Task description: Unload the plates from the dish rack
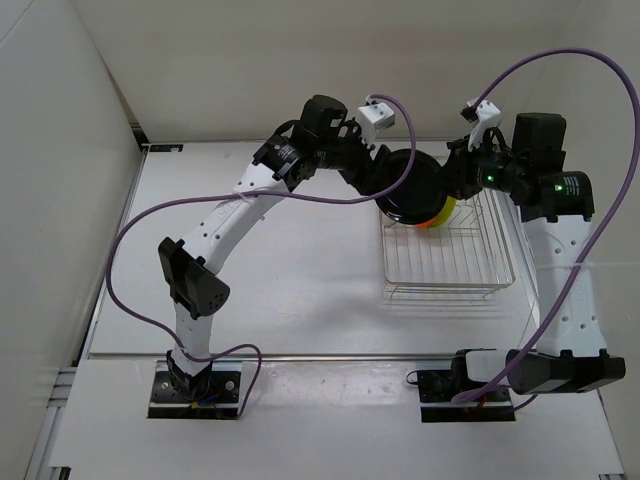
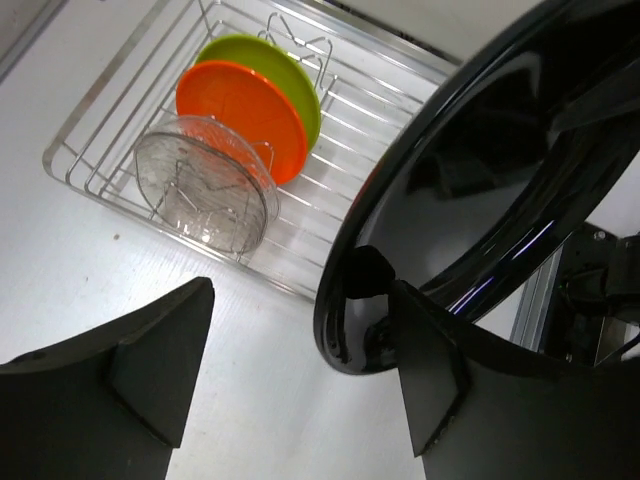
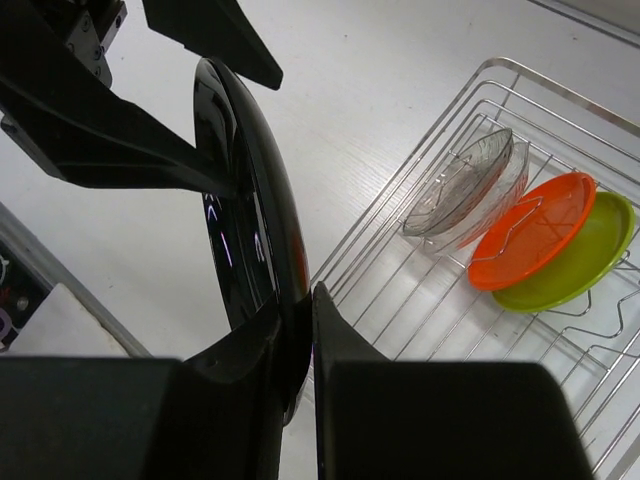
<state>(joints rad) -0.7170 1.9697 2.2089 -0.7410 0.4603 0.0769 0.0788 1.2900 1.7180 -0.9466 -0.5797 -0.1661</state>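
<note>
Top: black plate point(image 1: 412, 185) is hanging upright above the dish rack's point(image 1: 445, 288) far left corner, between both grippers.
Left wrist: left gripper point(image 2: 295, 315) fingers are standing wide, straddling its rim. Orange plate point(image 2: 240, 115), yellow-green plate point(image 2: 265, 60) and clear plates point(image 2: 205, 185) are leaning at the rack's far end.
Right wrist: right gripper point(image 3: 305, 315) is pinching the black rim tight.

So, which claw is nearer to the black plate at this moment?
Right. The right claw is shut on the rim of the black plate. The left claw stands open astride the opposite rim, not yet clamped on it.
</note>
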